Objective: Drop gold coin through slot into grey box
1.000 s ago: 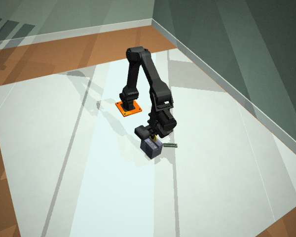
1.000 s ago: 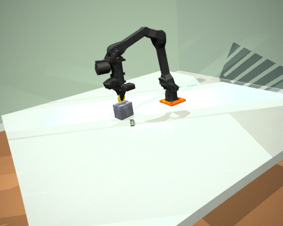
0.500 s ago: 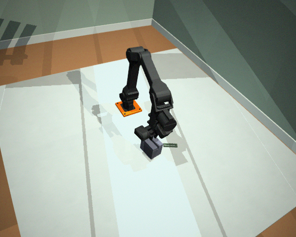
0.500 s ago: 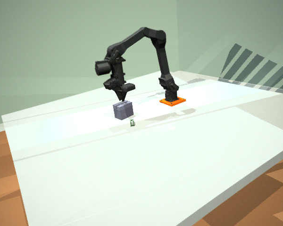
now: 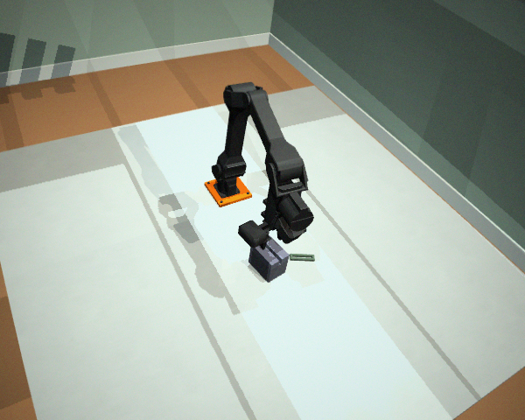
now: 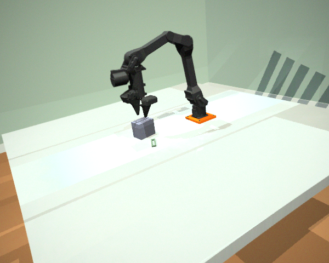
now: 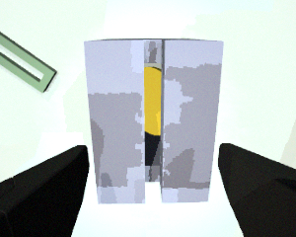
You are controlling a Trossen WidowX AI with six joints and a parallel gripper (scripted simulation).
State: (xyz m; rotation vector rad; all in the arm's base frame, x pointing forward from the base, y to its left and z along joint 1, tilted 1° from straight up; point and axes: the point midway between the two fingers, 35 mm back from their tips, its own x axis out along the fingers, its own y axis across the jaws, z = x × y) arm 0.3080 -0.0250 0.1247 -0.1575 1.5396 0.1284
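The grey box (image 5: 268, 262) (image 6: 142, 128) (image 7: 118, 118) stands on the white table. The gold coin (image 7: 152, 102) lies inside the box, showing through the narrow slot in the lid, seen only in the wrist view. My gripper (image 5: 263, 240) (image 6: 141, 112) (image 7: 154, 154) hangs just above the lid, open, with a finger on each side of the slot and nothing between them. The dark-green holder (image 5: 302, 257) (image 6: 153, 142) (image 7: 22, 59) lies flat and empty on the table just beside the box.
The arm's orange base plate (image 5: 227, 192) (image 6: 200, 117) sits behind the box. The white table top (image 5: 118, 293) (image 6: 187, 183) spreads wide around; its edges drop to a wooden floor. Grey-green walls stand at the back and right.
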